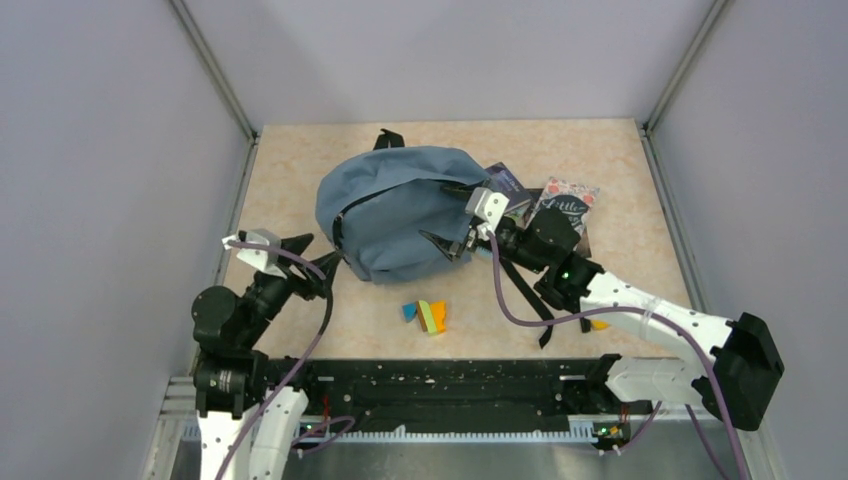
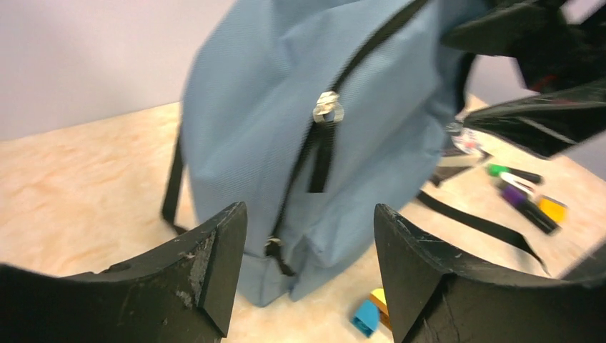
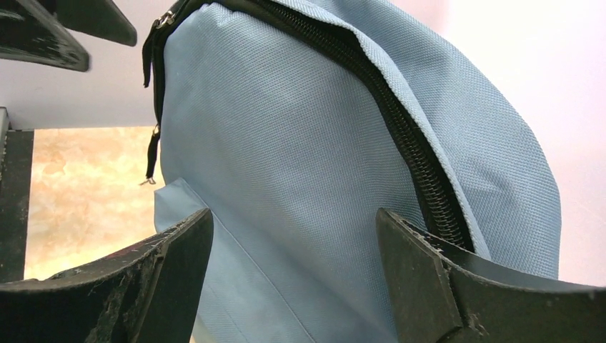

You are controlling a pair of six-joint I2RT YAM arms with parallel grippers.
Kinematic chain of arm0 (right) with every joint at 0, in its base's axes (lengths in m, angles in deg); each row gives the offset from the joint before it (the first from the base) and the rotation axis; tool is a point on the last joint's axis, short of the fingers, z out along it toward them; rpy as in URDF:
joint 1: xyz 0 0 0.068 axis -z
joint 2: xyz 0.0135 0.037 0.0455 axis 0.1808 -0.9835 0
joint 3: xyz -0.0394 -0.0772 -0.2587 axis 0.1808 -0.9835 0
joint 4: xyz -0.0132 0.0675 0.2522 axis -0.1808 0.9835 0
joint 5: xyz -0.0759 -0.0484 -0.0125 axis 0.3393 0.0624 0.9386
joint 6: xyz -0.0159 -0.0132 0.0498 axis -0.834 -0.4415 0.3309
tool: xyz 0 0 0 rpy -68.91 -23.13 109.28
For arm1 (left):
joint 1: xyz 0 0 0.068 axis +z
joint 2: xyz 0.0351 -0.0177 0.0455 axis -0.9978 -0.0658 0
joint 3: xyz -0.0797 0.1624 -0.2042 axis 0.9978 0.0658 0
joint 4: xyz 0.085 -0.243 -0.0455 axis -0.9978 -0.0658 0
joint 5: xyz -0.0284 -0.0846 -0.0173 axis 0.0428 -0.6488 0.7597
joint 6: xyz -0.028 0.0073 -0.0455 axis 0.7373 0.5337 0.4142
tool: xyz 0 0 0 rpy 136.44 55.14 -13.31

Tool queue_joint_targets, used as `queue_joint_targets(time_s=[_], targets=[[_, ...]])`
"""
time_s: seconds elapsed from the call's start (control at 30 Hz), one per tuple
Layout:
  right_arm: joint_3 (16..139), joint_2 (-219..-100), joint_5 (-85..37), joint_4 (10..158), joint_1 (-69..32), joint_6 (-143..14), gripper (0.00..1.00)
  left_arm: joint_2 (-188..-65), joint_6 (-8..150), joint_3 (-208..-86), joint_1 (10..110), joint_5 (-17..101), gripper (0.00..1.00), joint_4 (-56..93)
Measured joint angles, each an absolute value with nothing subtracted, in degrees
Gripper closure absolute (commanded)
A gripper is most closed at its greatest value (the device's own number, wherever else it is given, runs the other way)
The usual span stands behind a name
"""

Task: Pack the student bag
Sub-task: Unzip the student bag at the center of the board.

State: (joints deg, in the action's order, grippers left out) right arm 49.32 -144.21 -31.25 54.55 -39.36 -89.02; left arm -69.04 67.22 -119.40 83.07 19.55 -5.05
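Right gripper (image 1: 445,213) and left gripper (image 1: 318,252): both spread wide, nothing clamped.
Student bag (image 1: 395,215), slate-blue, stands mid-table (image 1: 300,160); its right side sits between the right gripper's parted jaws, and the left gripper is just off its near-left corner. Books (image 1: 565,200) lie beside its right edge. Coloured blocks (image 1: 427,315) lie in front, close together.

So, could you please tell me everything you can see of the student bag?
The student bag is a soft slate-blue fabric backpack with a black zipper, metal pull and long black straps. It stands bulging on the table, one strap trailing toward the near edge. The open right gripper straddles its right edge.
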Motion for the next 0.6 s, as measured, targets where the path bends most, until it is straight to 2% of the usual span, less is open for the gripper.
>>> queue_joint_targets(time_s=[0.13,0.23,0.6], targets=[[49.05,-144.19,-31.07,53.72,-39.38,-88.23,0.19,-68.45,66.33,-116.62,83.07,28.78,0.28,-4.61],[48.27,-144.06,-31.03,52.98,-39.36,-87.90,0.19,-70.65,65.48,-115.86,83.07,31.38,0.28,-4.70],[46.61,-143.23,-31.10,52.35,-39.38,-87.07,0.23,-82.09,64.19,-117.41,83.07,29.72,0.30,-3.56]])
